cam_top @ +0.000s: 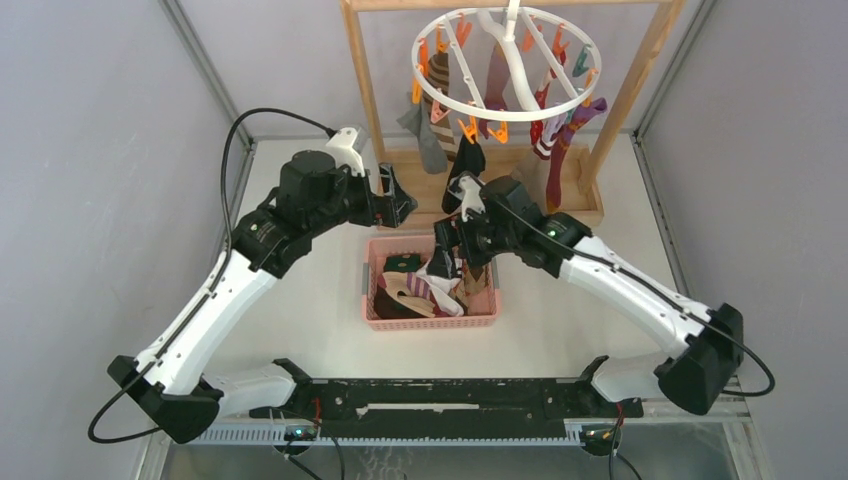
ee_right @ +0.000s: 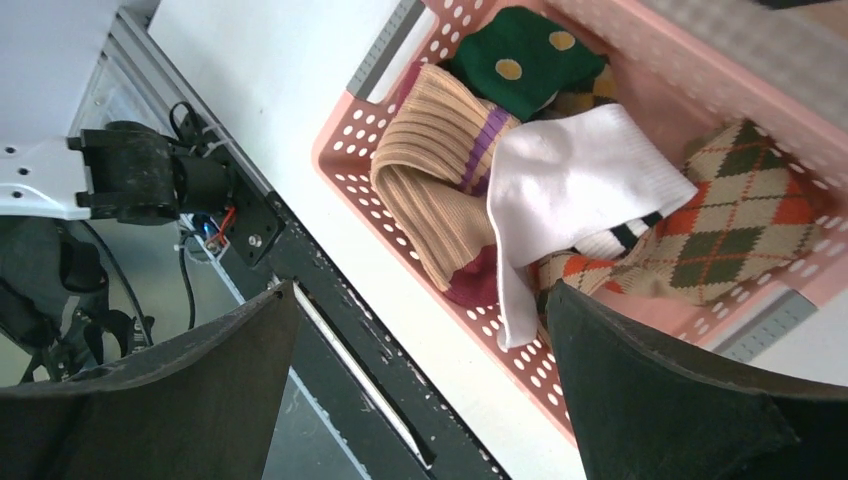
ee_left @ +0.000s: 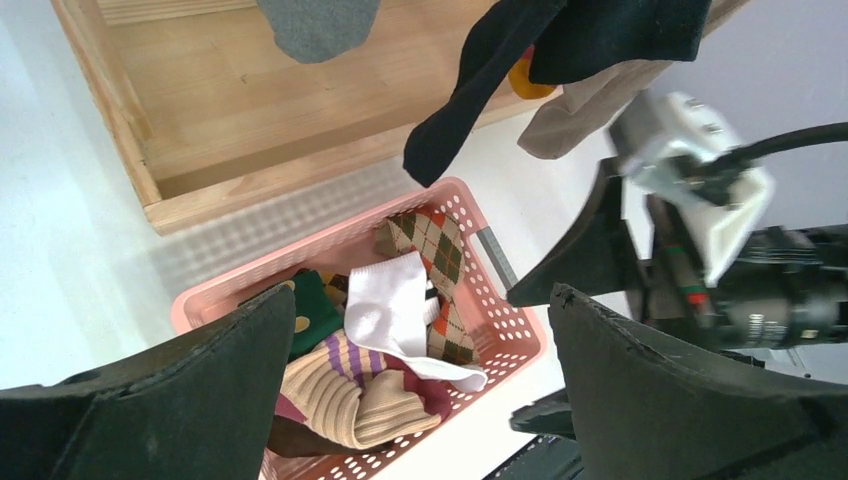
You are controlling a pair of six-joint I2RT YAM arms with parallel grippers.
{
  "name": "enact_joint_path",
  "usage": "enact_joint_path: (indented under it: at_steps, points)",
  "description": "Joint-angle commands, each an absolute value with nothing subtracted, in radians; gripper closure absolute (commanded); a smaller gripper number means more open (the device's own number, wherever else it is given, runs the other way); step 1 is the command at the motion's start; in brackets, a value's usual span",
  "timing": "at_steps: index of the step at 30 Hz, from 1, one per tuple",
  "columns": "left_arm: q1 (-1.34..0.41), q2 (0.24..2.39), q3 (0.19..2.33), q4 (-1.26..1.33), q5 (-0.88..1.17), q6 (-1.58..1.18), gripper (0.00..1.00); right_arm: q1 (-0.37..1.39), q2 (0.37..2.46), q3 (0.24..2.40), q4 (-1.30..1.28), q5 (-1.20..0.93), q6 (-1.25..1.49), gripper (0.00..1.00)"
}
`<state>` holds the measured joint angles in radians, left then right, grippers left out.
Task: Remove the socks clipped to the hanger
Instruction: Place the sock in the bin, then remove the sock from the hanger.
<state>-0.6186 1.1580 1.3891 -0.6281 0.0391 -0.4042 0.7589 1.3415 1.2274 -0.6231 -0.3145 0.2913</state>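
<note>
Starting at the left, find the left gripper (cam_top: 402,203) spread wide and empty, poised near the back-left corner of the pink basket (cam_top: 372,300), close to the wooden rack base (ee_left: 250,110). Raise it under the grey sock (cam_top: 428,140) dangling at the near-left of the hanger (cam_top: 527,70). Close on the fabric well below the orange clip and pull straight down rather than sideways, so as not to swing the ring.

Moving to the middle, note the right gripper (cam_top: 455,255), likewise gaping with nothing between its fingers. Hovering over the basket, looking down on a white sock (ee_right: 570,170), an argyle sock (ee_right: 740,220), a tan striped sock (ee_right: 450,190) and a green dotted sock (ee_right: 520,50). Lift clear of the basket wall before reaching. Aim next for the black sock (cam_top: 468,165), hanging lowest and nearest, just above that wrist.

Farther right, leave the red-striped sock (cam_top: 545,135) and the purple sock (cam_top: 590,110) for later reaches; probably well short of finished, judging by the socks left on the ring. Take one sock per pull, avoid pinching clip or ring, and release only over the basket.
</note>
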Motion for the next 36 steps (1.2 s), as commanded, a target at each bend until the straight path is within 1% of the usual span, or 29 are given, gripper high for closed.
enact_joint_path:
  at_steps: [1, 5, 12, 20, 27, 36]
  points:
    - [-0.612, 1.172, 1.421, -0.591, 0.088, -0.42, 0.0, 0.729, 1.237, 1.27, -0.655, -0.278, 0.283, 0.0]
    - [-0.613, 1.185, 1.432, -0.591, 0.108, -0.423, 0.0, 0.676, 1.17, 1.27, -0.687, -0.268, 0.301, 0.0]
    - [-0.613, 1.199, 1.448, -0.592, 0.127, -0.423, 0.0, 0.518, 1.072, 1.269, -0.743, -0.308, 0.341, 0.0]
    - [-0.613, 1.196, 1.432, -0.585, 0.136, -0.441, 0.0, 0.356, 0.98, 1.263, -0.855, -0.311, 0.32, 0.0]
    - [-0.614, 1.149, 1.375, -0.58, 0.114, -0.452, 0.0, 0.174, 0.853, 1.169, -0.935, -0.36, 0.317, 0.0]
    - [-0.612, 1.078, 1.302, -0.623, 0.071, -0.476, 0.0, 0.054, 0.675, 1.08, -1.037, -0.337, 0.345, 0.0]
